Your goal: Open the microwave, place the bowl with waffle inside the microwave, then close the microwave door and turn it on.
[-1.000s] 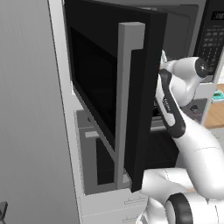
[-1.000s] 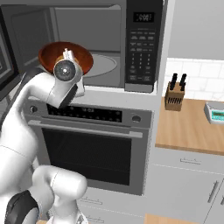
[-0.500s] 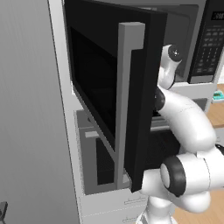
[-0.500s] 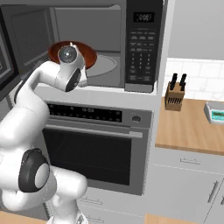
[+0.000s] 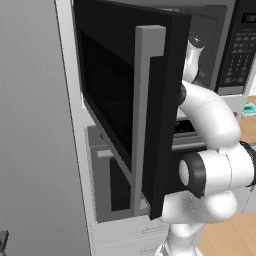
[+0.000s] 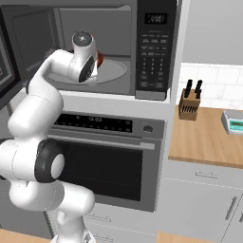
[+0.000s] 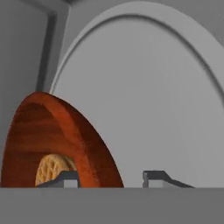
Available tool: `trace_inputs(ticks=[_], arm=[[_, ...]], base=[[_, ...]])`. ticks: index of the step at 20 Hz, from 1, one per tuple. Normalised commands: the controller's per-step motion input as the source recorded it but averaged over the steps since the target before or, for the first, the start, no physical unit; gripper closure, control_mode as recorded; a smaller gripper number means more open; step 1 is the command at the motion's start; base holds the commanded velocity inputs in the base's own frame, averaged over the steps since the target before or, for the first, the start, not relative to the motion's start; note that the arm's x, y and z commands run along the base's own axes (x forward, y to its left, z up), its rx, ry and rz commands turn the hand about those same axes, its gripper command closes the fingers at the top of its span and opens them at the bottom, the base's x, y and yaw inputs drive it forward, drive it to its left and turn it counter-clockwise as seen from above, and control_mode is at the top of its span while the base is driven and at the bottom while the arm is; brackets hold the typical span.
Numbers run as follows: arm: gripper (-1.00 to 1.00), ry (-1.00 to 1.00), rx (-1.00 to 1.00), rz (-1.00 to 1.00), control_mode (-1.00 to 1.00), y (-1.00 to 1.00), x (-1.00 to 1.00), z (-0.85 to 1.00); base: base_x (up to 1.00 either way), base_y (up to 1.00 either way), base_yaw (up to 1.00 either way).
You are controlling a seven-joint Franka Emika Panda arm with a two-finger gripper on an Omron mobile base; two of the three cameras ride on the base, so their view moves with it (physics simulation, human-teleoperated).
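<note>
We have the door [image 5: 127, 107] swung wide open on the left, so that step looks done. Our arm reaches into the microwave [image 6: 151, 50], and the bowl [image 7: 54, 142] is inside, over the left part of the grey round plate [image 7: 148, 100], with the waffle [image 7: 52, 168] in it. We cannot tell if the bowl sits flat yet. Our gripper [image 7: 111, 177] has one finger inside the bowl and one outside its rim. The gap looks wider than the rim, so we think we are letting go. Left to do: pull the arm out, shut the door, press the keypad [image 6: 153, 52]. The open door stands close by the arm, so we must back out with care. Below is the oven [image 6: 109, 161]. On the counter [image 6: 204, 140] at the right stand a knife block [image 6: 190, 102] and a small teal thing [image 6: 233, 121], well out of our way.
</note>
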Motion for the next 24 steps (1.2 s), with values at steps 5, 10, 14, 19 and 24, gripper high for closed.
trace_inputs(ticks=[5,10,14,19,24], arm=[[-1.00,-0.05,0.23,0.00,-1.00,-0.33,0.06,0.04],[-1.00,-0.15,0.14,0.04,-1.00,-0.77,-0.71,0.15],[-1.00,-0.23,0.03,0.08,-1.00,-0.62,-1.00,0.27],[1.00,-0.18,-0.06,0.11,-1.00,-0.14,-1.00,0.09],[1.00,0.02,-0.09,0.04,-1.00,0.02,-0.28,-0.06]], base=[[0.00,0.00,0.00],[0.00,0.00,0.00],[0.00,0.00,0.00],[0.00,0.00,0.00],[0.00,0.00,0.00]])
